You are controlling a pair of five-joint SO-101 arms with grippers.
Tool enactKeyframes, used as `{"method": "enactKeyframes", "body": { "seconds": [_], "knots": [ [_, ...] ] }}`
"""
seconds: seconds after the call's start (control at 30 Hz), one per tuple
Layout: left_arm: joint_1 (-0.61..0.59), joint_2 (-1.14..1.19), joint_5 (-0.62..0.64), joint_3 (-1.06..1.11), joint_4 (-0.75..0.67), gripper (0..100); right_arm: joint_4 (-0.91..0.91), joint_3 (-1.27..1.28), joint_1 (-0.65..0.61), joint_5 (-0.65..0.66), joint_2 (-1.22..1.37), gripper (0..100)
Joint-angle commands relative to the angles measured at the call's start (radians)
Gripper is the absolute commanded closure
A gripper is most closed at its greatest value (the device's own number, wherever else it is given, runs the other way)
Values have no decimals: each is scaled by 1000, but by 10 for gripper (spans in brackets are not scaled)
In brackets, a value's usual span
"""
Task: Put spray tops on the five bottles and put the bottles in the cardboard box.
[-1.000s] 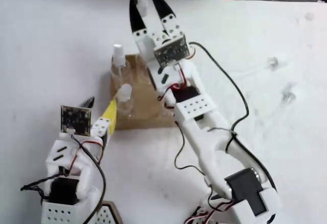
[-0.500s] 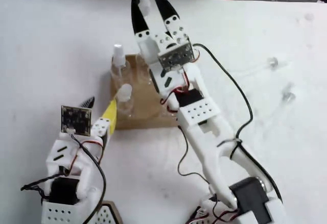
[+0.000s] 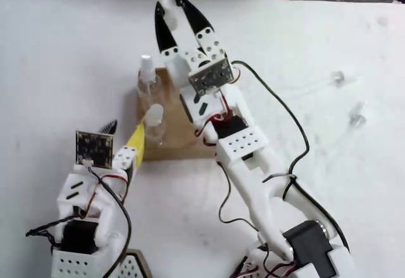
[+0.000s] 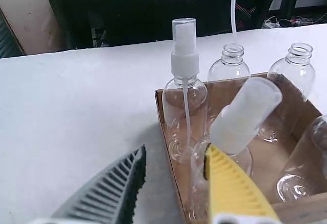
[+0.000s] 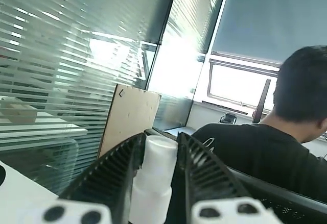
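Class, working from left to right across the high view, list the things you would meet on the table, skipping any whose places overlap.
Left tool, open → upright capped bottle → right tool, shut on a spray top → farther loose spray top → nearer loose spray top.

The bottles [image 4: 185, 101] are clear glossy plastic, the cardboard box [image 4: 306, 211] matt, the spray top [image 5: 153, 178] smooth white plastic.
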Motion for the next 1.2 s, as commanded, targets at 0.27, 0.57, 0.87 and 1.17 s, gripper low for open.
{"method": "enactKeyframes", "body": {
  "seconds": [0.27, 0.57, 0.87, 1.17],
  "knots": [
    [13, -7, -9, -58, -5, 823, -21, -97, -2, 12, 51, 982],
    [13, -7, -9, -58, -5, 823, -22, -89, -1, 14, 73, 982],
    [13, -7, -9, -58, -5, 823, -16, -81, 13, 12, 74, 982],
    [13, -7, -9, -58, -5, 823, -21, 14, 61, 11, 74, 982]
  ]
}}
